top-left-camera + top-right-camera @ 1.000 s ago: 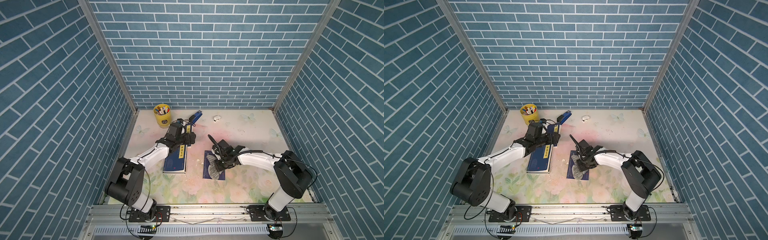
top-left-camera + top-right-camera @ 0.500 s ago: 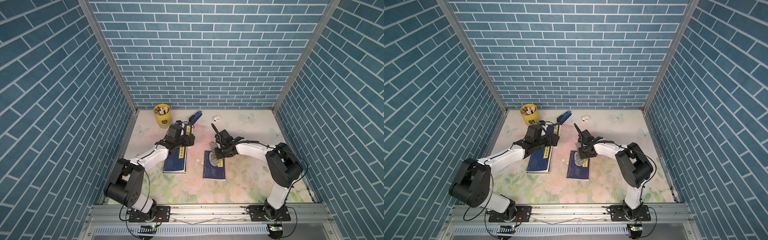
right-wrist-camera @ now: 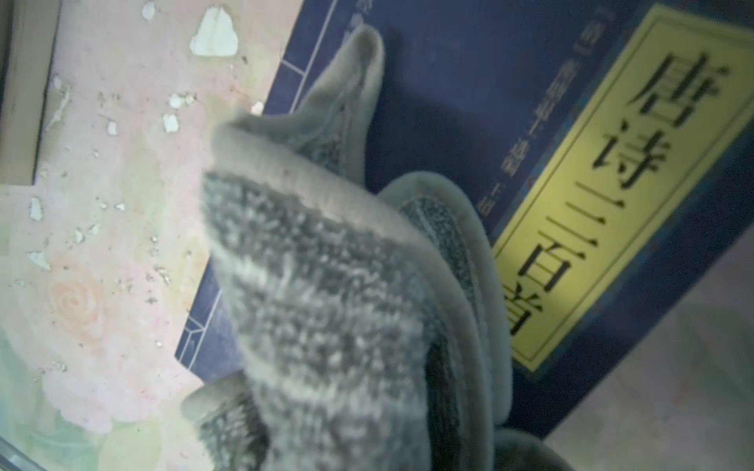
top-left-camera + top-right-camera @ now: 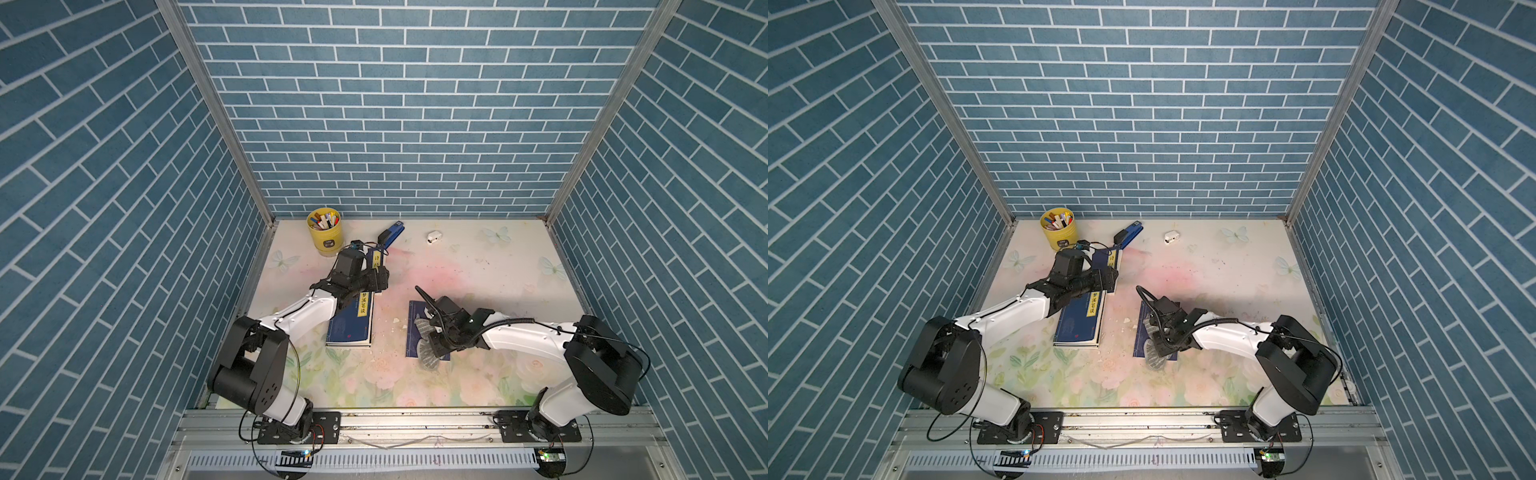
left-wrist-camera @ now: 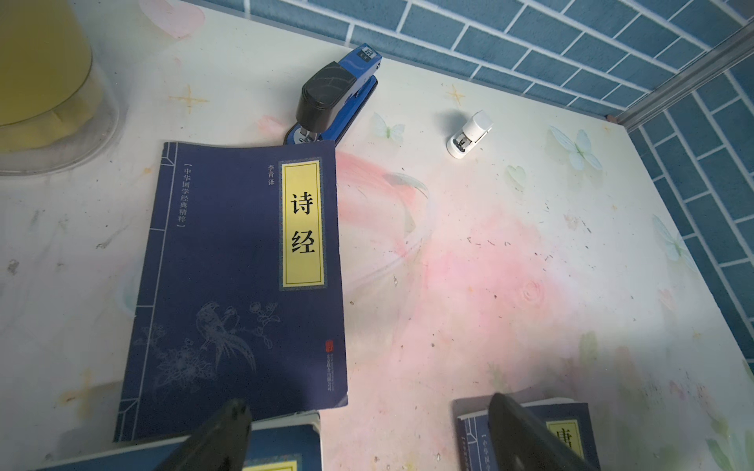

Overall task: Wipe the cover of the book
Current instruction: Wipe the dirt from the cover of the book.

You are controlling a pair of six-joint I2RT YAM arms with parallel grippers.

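**Operator:** How many books are there?
**Helper:** You have three: the thin book (image 5: 240,265), the thick book (image 4: 349,332) and the book under the cloth (image 3: 449,102).
**Operator:** How many cloths?
**Helper:** You have one cloth (image 3: 326,285).
**Operator:** What else?
**Helper:** You have one yellow cup (image 4: 325,235), one blue stapler (image 4: 390,234) and one small white thing (image 4: 433,237). You have two arms, the left arm (image 4: 307,311) and the right arm (image 4: 523,336). The pens in the cup are too small for you to count.

Left pincer (image 5: 367,410) is hovering with jaws spread wide; right pincer (image 4: 433,338) is reaching low, jaws clamped tight.
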